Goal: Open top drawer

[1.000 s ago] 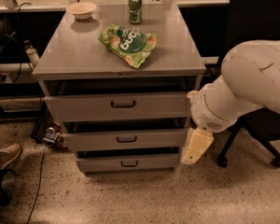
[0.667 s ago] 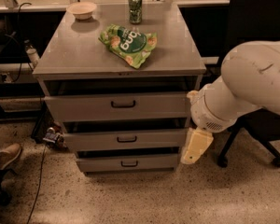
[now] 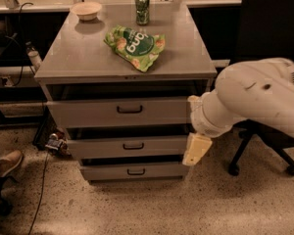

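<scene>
The grey metal cabinet [image 3: 88, 67] has three drawers. The top drawer [image 3: 88, 112] is the widest, with a tall flat front and a dark centre pull [image 3: 130, 109]. It stands out a little from the cabinet, with a dark gap above its front. My gripper [image 3: 196, 150], cream coloured, hangs from the big white arm [image 3: 255, 94] at the cabinet's right front corner. It is level with the middle drawer [image 3: 103, 147], below and right of the top drawer's pull and holding nothing that I can see.
On the cabinet top lie a green snack bag [image 3: 135, 46], a green can [image 3: 142, 9] and a pale bowl [image 3: 86, 10]. The bottom drawer [image 3: 132, 172] sits lowest. A black office chair [image 3: 269, 28] stands right. A shoe [image 3: 7, 163] and cables [image 3: 54, 143] lie on the floor left.
My gripper and arm have shifted slightly left, closer to the cabinet's right corner. The drawers look unchanged.
</scene>
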`<act>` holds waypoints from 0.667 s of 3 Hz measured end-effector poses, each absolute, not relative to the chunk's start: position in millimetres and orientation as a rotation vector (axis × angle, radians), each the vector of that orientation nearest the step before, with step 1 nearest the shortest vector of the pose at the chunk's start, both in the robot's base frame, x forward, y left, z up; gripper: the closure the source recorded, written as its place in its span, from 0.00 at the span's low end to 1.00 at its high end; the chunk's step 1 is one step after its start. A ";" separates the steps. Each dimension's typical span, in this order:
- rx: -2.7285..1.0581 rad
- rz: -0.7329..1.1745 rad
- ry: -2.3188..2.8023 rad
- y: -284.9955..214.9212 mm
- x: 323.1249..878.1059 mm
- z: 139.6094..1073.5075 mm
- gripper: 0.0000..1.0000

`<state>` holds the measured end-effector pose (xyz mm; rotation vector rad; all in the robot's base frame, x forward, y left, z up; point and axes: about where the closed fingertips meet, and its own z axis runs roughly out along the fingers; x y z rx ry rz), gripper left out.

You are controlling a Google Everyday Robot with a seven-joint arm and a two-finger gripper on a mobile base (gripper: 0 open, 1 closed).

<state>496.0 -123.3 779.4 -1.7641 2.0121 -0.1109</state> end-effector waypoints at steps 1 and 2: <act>-1.751 -0.138 1.942 -109.3 547.2 744.5 0.00; -1.748 -0.160 1.900 -97.5 574.7 729.5 0.00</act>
